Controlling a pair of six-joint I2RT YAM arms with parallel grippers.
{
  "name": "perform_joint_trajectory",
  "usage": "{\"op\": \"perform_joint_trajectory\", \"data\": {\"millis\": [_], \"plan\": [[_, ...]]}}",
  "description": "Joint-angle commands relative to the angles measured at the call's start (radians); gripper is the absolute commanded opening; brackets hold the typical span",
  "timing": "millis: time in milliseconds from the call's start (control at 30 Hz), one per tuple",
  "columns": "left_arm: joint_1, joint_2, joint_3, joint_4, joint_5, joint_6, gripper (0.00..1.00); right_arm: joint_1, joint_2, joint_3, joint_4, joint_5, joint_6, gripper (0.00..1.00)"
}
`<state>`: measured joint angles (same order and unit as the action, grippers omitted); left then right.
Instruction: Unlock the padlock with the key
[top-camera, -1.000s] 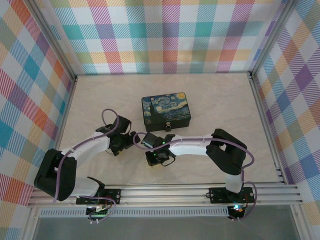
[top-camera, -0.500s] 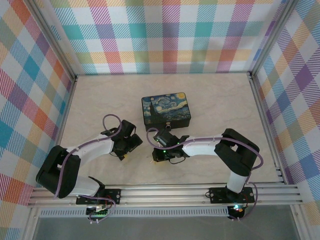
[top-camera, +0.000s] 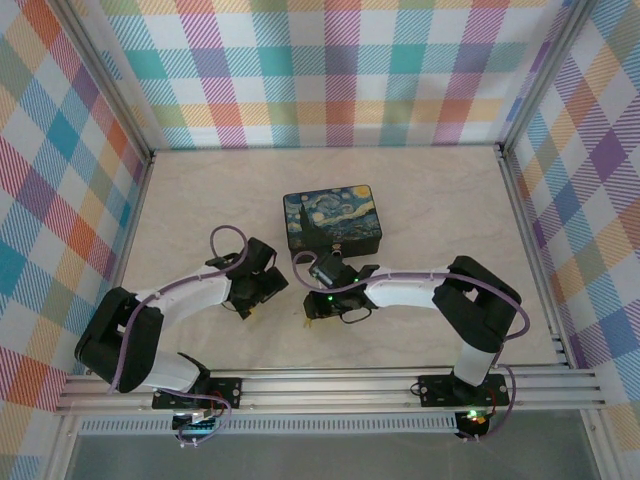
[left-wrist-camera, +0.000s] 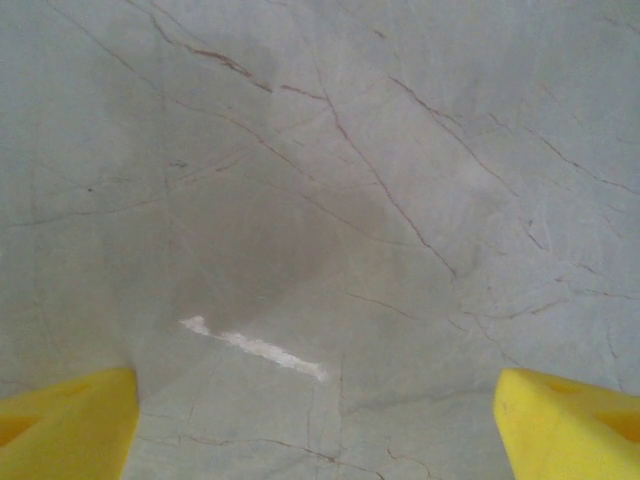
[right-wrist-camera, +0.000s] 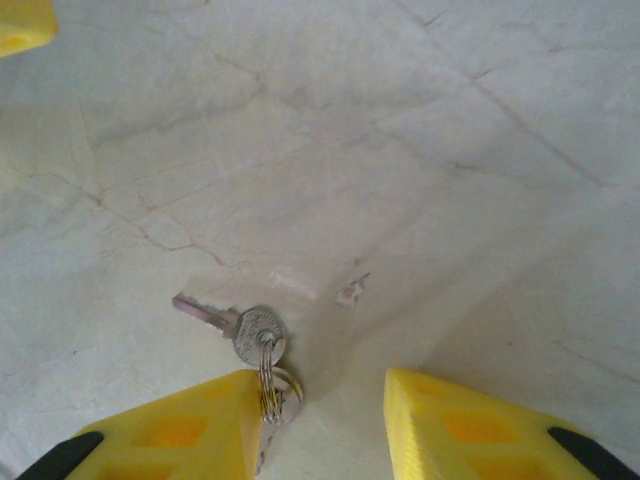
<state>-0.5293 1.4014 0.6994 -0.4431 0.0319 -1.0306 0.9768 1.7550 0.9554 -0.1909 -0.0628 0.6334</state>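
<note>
The right gripper (right-wrist-camera: 318, 430) hangs low over the marble table (right-wrist-camera: 450, 150) with its yellow fingers (right-wrist-camera: 180, 435) spread apart. The key (right-wrist-camera: 240, 326) lies flat on the table just beside one finger, its ring at that finger's inner edge. The left gripper (left-wrist-camera: 315, 425), just left of the right one, is spread wide above bare table, and the starry-night box (top-camera: 332, 220) stands just on the far side of both.

The key (right-wrist-camera: 238, 323) is dull silvery metal; the table (right-wrist-camera: 420, 150) looks smooth, matt and marble-veined.
</note>
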Motion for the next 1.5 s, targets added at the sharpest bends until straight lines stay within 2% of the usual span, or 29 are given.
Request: {"op": "perform_joint_trajectory", "data": {"millis": [0,167,567,800,1067,1233,1467], "plan": [[0.033,-0.030,0.002,0.073,0.126,0.022,0.90,0.020,0.057,0.077,-0.091,0.067,-0.043,0.37],[0.084,-0.075,-0.013,0.044,0.126,0.051,0.90,0.046,0.106,0.118,-0.123,0.095,-0.052,0.37],[0.228,-0.114,-0.080,0.059,0.155,0.073,0.91,0.104,0.084,0.120,-0.070,0.080,-0.074,0.41],[0.278,-0.129,-0.086,0.046,0.160,0.091,0.91,0.118,0.087,0.138,-0.091,0.095,-0.089,0.40],[0.311,-0.175,-0.080,0.013,0.157,0.112,0.91,0.132,0.197,0.229,-0.287,0.224,-0.079,0.34],[0.311,-0.203,-0.062,-0.032,0.132,0.142,0.91,0.132,0.223,0.228,-0.300,0.242,-0.059,0.29],[0.296,-0.219,-0.086,-0.018,0.156,0.153,0.89,0.104,0.185,0.182,-0.249,0.221,-0.035,0.15]]}}
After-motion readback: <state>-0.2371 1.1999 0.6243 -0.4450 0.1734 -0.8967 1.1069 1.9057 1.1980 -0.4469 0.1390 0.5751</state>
